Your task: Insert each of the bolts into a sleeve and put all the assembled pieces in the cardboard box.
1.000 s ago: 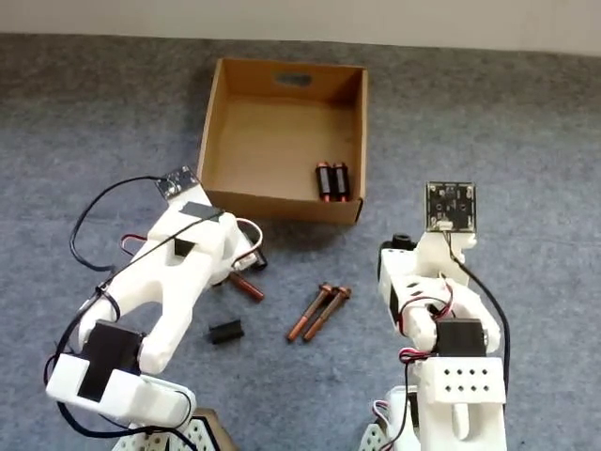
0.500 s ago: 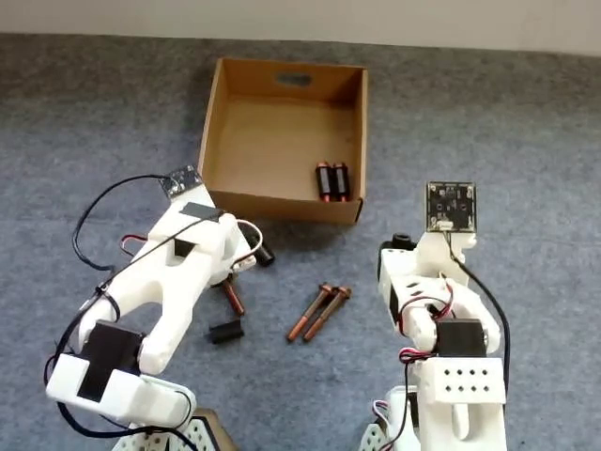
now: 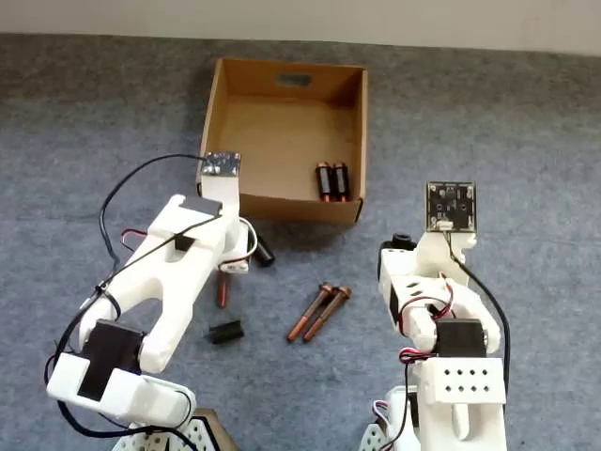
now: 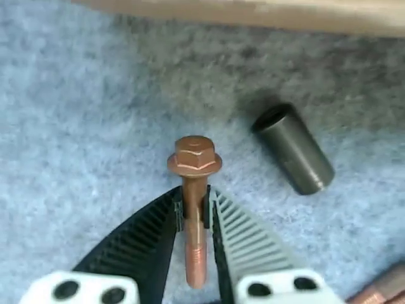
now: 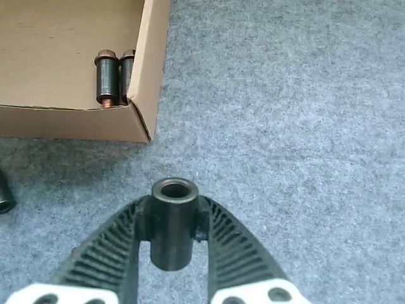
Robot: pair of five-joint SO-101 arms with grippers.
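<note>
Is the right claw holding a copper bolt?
No, the right claw is shut on a dark hollow sleeve.

The bolt [image 4: 194, 190] is copper-coloured, the sleeve [image 4: 293, 149] beside the box [image 3: 282, 205] dark grey, the fingers [image 4: 142, 237] black and ribbed. Box plain brown; carpet [image 3: 526, 141] speckled grey; arms [image 3: 178, 272] white.

Bright, even light; soft shadow along cardboard box [image 3: 282, 205] front.

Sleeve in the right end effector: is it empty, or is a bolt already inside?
Empty: in the right wrist view the sleeve has an open, dark bore with nothing inside.
</note>
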